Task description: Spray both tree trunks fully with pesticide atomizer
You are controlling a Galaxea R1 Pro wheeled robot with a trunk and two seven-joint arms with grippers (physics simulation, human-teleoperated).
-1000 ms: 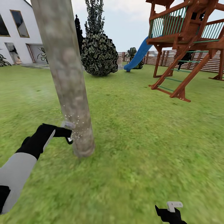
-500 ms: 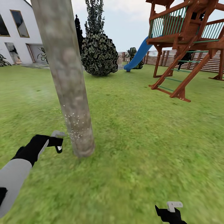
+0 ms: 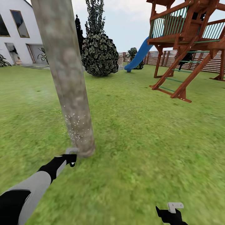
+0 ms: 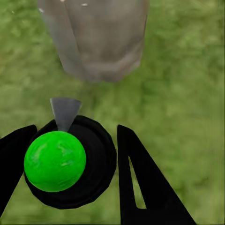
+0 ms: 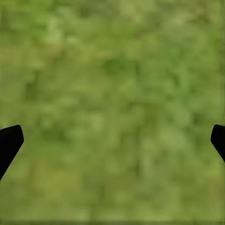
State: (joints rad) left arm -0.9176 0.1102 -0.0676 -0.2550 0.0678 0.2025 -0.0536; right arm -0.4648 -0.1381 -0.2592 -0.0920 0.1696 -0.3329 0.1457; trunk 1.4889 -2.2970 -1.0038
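The left claw [image 3: 71, 157] is low by the foot of the tree trunk [image 3: 67, 78], clenched around the sprayer [image 4: 70, 161]. In the left wrist view its two black fingers [image 4: 140, 183] press against either side of the sprayer's round black body, which carries a bright green ball on top, and a pale grey nozzle points toward the base of the trunk [image 4: 96, 40] just ahead. In the head view the nozzle end is just beside the trunk where it meets the grass [image 3: 140, 140]. Small white specks dot the lower trunk above the claw. The right claw [image 3: 171, 211] hangs low over the lawn, well apart from the tree, its jaws spread wide with bare grass [image 5: 112, 112] between them. Behind stand a dark bush [image 3: 99, 51], a white house [image 3: 15, 31], a blue slide [image 3: 139, 54] and a wooden play tower [image 3: 187, 40] before a slatted fence [image 3: 215, 64].
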